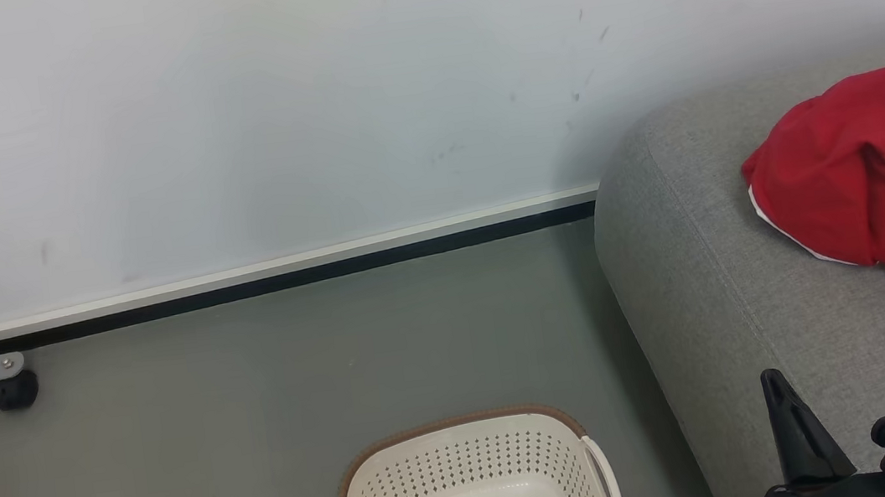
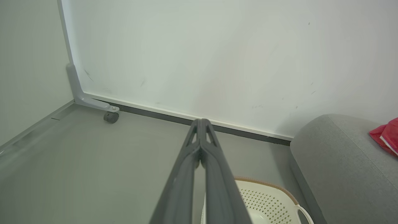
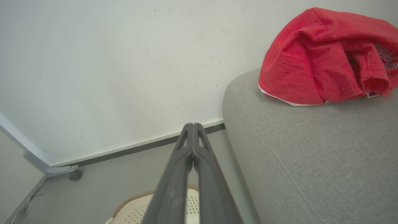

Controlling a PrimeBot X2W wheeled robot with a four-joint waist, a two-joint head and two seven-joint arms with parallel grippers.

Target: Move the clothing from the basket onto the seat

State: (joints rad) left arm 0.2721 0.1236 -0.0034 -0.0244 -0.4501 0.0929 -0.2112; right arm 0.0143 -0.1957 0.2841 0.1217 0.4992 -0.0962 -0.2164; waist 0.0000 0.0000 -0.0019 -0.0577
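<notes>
The red clothing (image 1: pixel 864 171) lies crumpled on the grey seat (image 1: pixel 756 328) at the right, its white edging showing at the bottom; the right wrist view has it as clothing (image 3: pixel 326 59) on the seat (image 3: pixel 311 161). The cream basket (image 1: pixel 475 481) with brown rim stands on the floor at the bottom centre, and no garment shows inside it. My right gripper (image 3: pixel 193 125) is shut with nothing in it, and hangs over the floor beside the seat. My left gripper (image 2: pixel 201 120) is shut too and holds nothing, over the floor left of the basket (image 2: pixel 267 199).
A white panel wall (image 1: pixel 308 113) with a dark base strip runs along the back. A grey bracket with a black caster wheel (image 1: pixel 14 390) sits at the far left. Grey floor (image 1: pixel 257 389) lies between wall and basket.
</notes>
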